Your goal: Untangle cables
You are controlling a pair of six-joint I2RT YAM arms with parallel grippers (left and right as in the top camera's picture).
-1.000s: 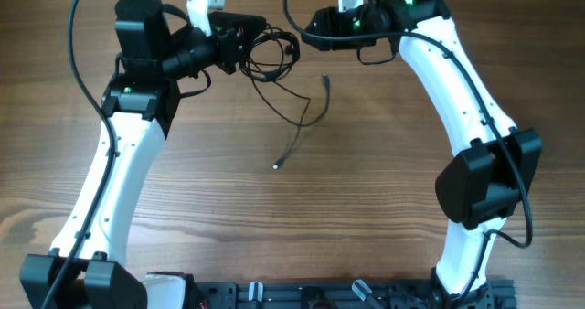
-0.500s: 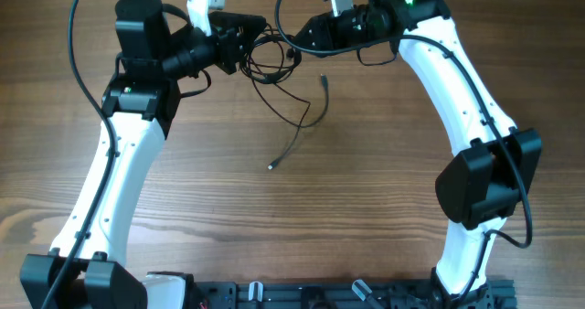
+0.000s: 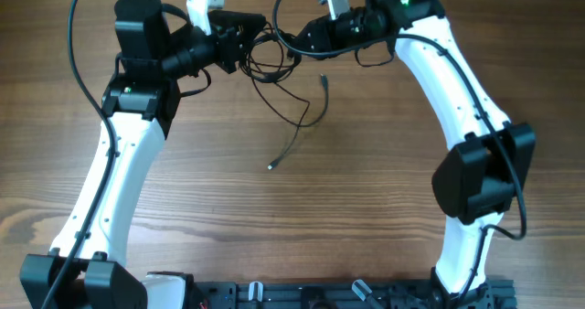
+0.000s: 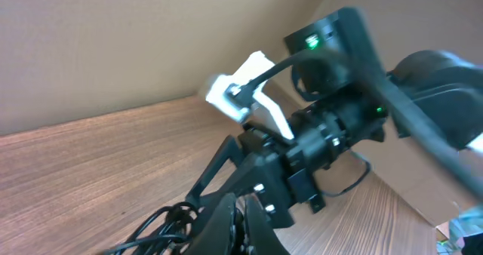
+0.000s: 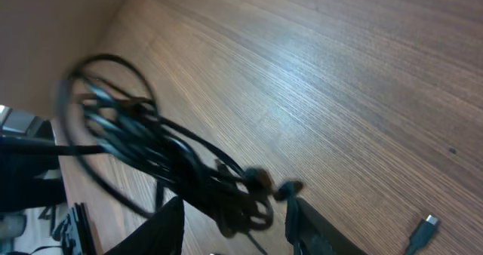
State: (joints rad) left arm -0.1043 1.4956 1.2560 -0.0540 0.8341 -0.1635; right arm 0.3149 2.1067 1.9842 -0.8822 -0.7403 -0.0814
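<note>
Up at the far edge of the brown wood-grain table [image 3: 366, 199], the two arms met over one spot. The thin black flexible cables [image 3: 272, 60] sat there as a knotted bunch of loops, right between the two tools.

The black two-fingered left gripper [image 3: 247, 49] pointed in from the left with its fingers pressed tight together. Strands of the bunch ran straight into its tip, which read as a pinch on the cables. Its own wrist camera showed those closed fingers low in the frame, with dark loops just beside them and the other arm's black and white wrist facing it close up.

The right gripper [image 3: 294, 42] reached in from the opposite side. The right wrist view was blurred but clear enough: its two fingers [image 5: 172, 221] stood spread apart, one on either side of the thickest knot. The loops lay in the gap between them and nothing was clamped.

Two loose tails trailed out of the bunch toward the middle of the table. One ended in a small dark plug [image 3: 324, 79] hanging above the wood, near the bunch. The other curved farther out to a pale-tipped end [image 3: 271, 166], well apart from both grippers.
</note>
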